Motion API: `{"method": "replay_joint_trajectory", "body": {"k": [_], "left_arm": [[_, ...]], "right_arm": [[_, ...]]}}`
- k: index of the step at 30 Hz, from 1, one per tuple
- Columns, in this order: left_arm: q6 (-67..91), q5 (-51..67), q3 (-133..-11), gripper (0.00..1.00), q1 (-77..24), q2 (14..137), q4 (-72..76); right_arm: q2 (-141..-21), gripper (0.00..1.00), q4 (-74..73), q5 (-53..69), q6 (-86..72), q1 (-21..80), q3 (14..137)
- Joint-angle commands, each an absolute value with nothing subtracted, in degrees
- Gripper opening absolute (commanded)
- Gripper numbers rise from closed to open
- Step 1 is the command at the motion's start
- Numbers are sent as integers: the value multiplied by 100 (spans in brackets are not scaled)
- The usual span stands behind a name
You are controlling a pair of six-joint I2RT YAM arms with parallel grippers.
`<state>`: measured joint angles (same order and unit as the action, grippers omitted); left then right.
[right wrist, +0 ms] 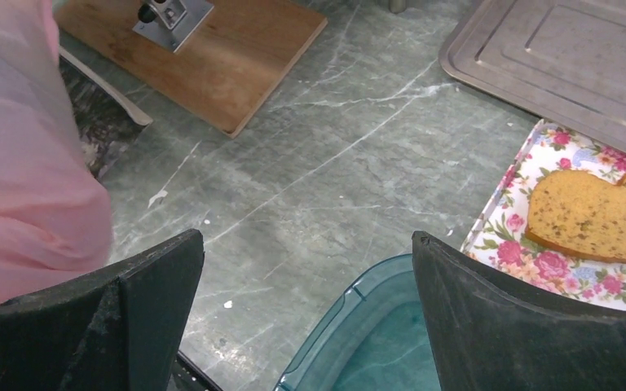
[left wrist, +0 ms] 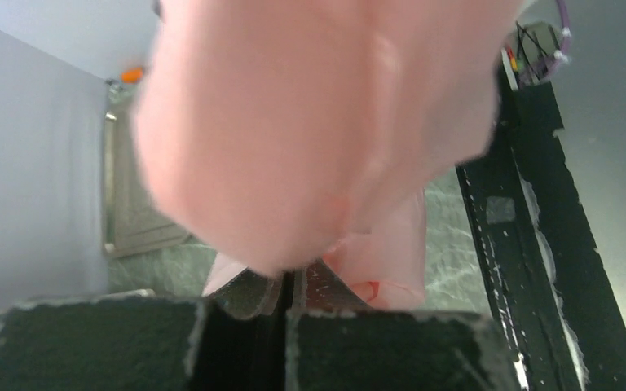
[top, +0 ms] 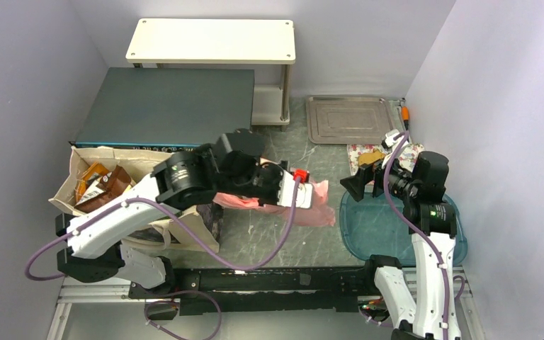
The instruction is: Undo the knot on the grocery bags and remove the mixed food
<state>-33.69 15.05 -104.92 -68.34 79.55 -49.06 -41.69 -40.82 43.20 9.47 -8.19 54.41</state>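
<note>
Our left gripper (left wrist: 287,285) is clenched on a fold of the one pink plastic bag (left wrist: 293,122). The bag billows across that camera, so we cannot make out the knot. Our right gripper (right wrist: 306,261) hangs spread wide, grasping nothing, over one teal tray (right wrist: 359,326). Beside it, one floral plate (right wrist: 530,252) carries one bread slice (right wrist: 591,216). Left of the pink bag on the tabletop (right wrist: 334,163), one canvas tote (top: 78,166) holds two chip bags (top: 106,185).

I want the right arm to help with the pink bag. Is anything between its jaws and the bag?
Nothing visible does. Only bare table lies between the right gripper and the pink bag, which the left gripper holds. The teal tray sits below the right gripper, not in its path.
</note>
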Motion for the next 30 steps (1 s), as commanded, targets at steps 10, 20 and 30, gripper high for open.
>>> {"method": "replay_joint_trajectory", "body": {"k": [10,20,30], "left_arm": [[-2545,1064,-8781,0,-7104,8138,-2838],[-1992,201,-7194,46,-6835,8151,-1590],[-2344,1886,-8649,99,-6119,8104,-3492]], "right_arm": [[-4247,100,-4030,4036,1148,-835,5593],[-4448,100,-3972,4229,1162,-839,5528],[-4671,100,-4268,4397,1483,-835,5805]]}}
